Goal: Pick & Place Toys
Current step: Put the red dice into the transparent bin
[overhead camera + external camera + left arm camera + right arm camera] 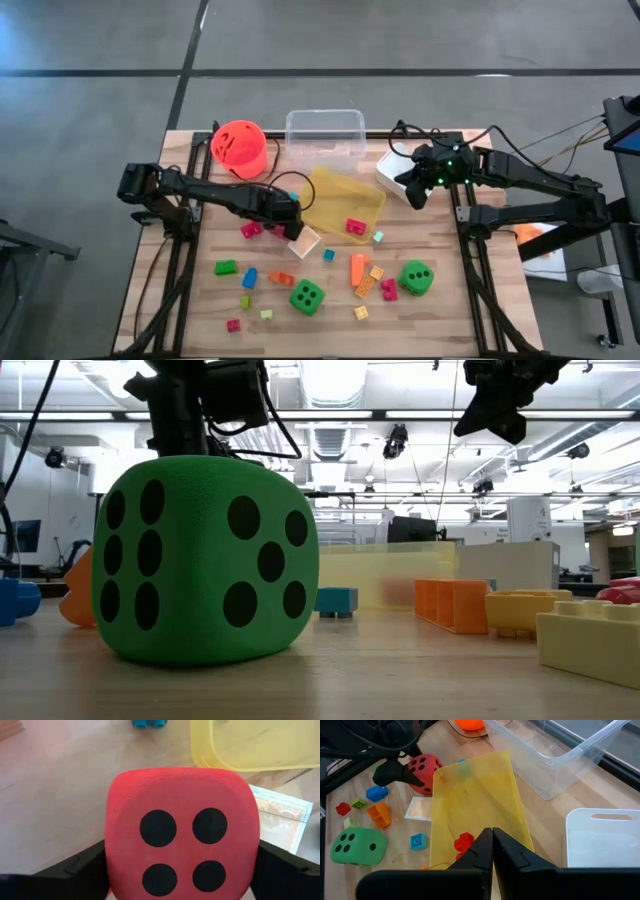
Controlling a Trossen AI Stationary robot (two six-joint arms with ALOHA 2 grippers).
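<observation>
We log the left hand low over the bench, just beside the near-left corner of the yellow tray, its two fingers still open around the sides of the pink-red die; the left wrist view shows the four-dot face filling the gap between the dark fingers, and the right wrist view shows the same die at the tray's edge. A flat white-rimmed tile lies on the bench just next to that hand. The right hand hangs above the white tray, right of the yellow tray; its fingers are pressed together with nothing between them. One red block sits inside the yellow tray. Two green dice remain on the bench: one near the front centre, one to its right. Small blocks in green, blue, orange, yellow and pink are scattered between and around them. The orange bucket and the clear bin stand along the far edge.
</observation>
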